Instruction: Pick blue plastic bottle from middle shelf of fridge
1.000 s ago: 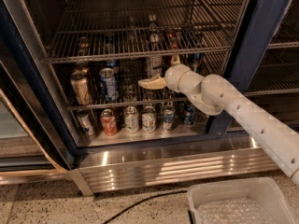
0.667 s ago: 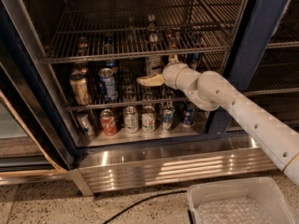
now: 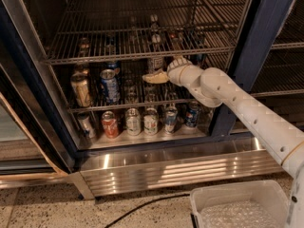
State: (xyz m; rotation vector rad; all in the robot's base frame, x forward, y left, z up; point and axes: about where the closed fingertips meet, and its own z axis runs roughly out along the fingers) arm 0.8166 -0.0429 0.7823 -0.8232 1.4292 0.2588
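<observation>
Interior of the open fridge. The gripper, on a white arm entering from the right, hung above the middle shelf, just before the blue plastic bottle; cans stood leftward.

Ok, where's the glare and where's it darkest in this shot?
Camera view: bright glare bands on the ribbed steel base panel; darkest deep behind the upper racks; the gripper, inside above the middle shelf, catches light against the dim interior.
</observation>
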